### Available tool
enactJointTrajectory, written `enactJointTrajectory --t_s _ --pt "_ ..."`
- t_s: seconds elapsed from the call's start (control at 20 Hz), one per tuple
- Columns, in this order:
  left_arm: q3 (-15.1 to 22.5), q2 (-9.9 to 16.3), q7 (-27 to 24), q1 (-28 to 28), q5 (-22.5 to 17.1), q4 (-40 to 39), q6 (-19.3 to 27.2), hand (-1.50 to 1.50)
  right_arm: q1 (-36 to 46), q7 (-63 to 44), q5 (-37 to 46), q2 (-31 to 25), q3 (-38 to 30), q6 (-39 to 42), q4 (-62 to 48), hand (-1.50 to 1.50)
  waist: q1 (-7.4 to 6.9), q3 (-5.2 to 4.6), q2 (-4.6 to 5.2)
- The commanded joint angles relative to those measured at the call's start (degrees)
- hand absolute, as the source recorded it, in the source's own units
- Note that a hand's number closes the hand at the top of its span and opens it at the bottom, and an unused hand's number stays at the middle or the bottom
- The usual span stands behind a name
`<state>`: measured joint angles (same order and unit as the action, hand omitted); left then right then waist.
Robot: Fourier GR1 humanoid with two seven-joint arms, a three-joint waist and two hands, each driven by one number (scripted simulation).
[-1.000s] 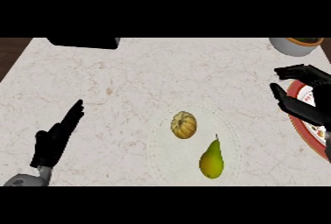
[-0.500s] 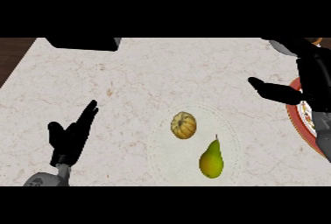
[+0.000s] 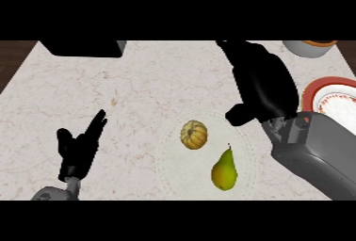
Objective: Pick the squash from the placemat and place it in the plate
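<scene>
A small tan ribbed squash (image 3: pixel 194 134) lies on a pale round placemat (image 3: pixel 182 162) near the counter's middle. A green-yellow pear (image 3: pixel 224 170) lies on the same mat, just right of and nearer than the squash. My right hand (image 3: pixel 261 80) hangs open above the counter, up and to the right of the squash, fingers stretched toward the far edge and thumb pointing down at the mat's right rim. It holds nothing. The red-rimmed white plate (image 3: pixel 317 88) shows at the right edge, partly hidden by my right forearm. My left hand (image 3: pixel 78 148) rests open at the lower left.
A dark object (image 3: pixel 83 47) sits at the far left edge of the counter. A grey bowl with an orange-brown rim (image 3: pixel 311 47) stands at the far right corner. My grey right forearm (image 3: pixel 321 150) covers the counter's lower right.
My right hand has swung left from over the plate to above the counter beside the mat, its forearm coming into view. The left hand has drifted slightly right. Squash and pear have not moved.
</scene>
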<state>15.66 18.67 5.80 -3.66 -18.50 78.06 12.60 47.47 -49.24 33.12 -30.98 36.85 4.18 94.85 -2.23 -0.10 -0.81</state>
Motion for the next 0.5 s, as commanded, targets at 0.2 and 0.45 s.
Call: enactJointTrajectory --t_s 0.2,0.45 --pt "1.81 -3.88 2.47 0.46 -0.16 0.42 1.51 0.00 7.92 -20.99 -2.04 15.47 9.39 19.20 -8.10 -1.50 0.98 -0.14 0.53" --pt "1.22 -2.89 2.34 0.83 -0.26 -0.68 -0.21 0.00 11.79 -24.02 -2.33 22.43 9.21 21.70 -18.03 -1.50 1.24 -0.13 0.86"
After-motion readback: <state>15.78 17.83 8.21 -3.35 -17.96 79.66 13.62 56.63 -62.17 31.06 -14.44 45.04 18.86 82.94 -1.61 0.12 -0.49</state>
